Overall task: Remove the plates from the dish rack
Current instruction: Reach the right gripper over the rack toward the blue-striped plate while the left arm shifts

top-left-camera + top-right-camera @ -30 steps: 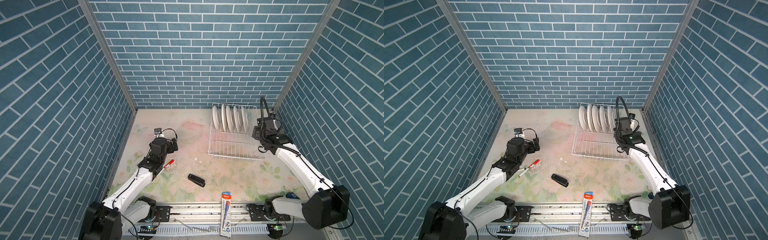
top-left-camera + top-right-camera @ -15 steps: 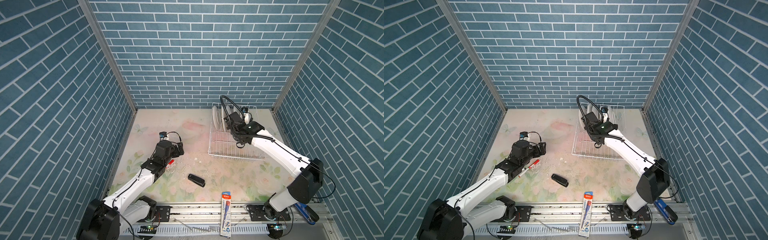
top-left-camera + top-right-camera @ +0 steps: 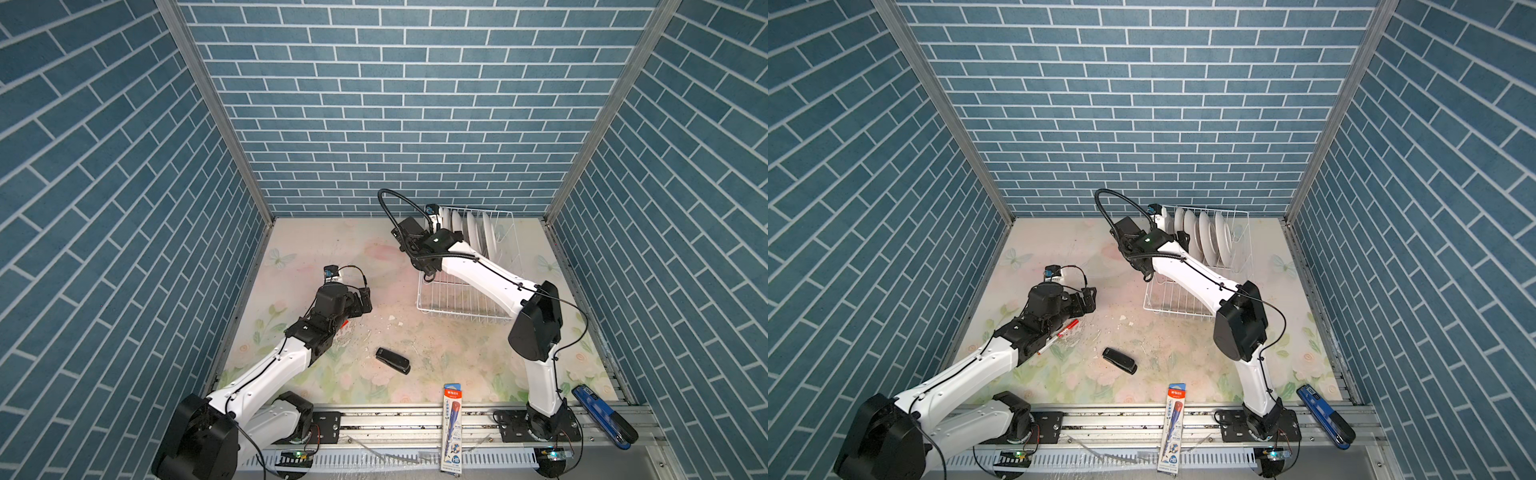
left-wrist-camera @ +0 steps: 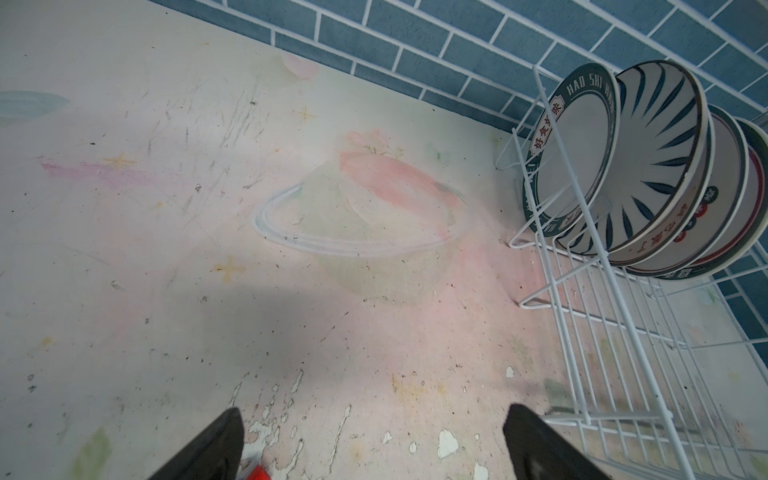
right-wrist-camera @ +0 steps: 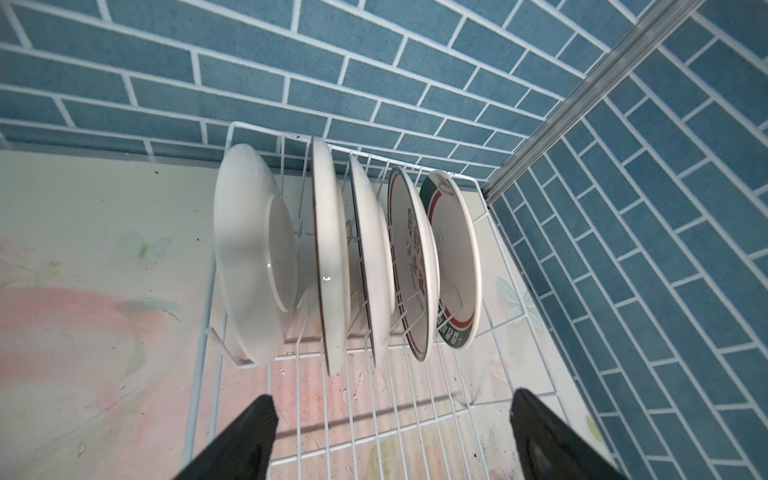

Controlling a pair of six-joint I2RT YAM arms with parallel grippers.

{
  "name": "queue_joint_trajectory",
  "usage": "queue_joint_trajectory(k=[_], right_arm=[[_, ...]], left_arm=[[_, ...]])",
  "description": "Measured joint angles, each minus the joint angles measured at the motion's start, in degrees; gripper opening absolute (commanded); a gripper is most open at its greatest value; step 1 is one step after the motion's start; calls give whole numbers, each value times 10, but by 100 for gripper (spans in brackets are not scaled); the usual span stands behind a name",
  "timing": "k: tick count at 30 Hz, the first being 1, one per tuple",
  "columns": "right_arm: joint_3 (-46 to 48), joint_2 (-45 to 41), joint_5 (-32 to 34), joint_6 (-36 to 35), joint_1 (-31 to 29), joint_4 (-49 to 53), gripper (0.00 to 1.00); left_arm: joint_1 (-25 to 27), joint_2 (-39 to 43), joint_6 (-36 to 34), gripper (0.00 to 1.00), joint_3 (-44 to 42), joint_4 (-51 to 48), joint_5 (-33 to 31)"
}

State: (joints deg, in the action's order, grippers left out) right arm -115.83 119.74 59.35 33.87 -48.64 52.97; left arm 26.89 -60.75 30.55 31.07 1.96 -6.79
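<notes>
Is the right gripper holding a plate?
No, the right gripper is open and empty in the right wrist view, short of the plates standing in the rack.

Green-rimmed plate (image 4: 573, 158): "HAO SHI", Chinese characters alongside. Pencil pack (image 3: 454, 428): "HB" at near end.

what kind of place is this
Likely a staged robot test cell: blue brick walls box in a floral tabletop holding a dish rack of plates, two arms mounted on a rail.

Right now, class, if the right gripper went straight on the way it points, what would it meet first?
Probably the plates upright in the dish rack, ahead of the right gripper; depth unclear.
</notes>
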Motion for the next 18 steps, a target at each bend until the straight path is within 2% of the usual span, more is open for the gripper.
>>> queue_joint_trajectory(k=[4, 18], right_arm=[[-42, 47, 10, -39, 0, -3, 82], [-57, 112, 33, -172, 11, -121, 65]], left_arm=[[1, 0, 2, 100, 0, 0, 1], [5, -3, 5, 100, 0, -1, 5]])
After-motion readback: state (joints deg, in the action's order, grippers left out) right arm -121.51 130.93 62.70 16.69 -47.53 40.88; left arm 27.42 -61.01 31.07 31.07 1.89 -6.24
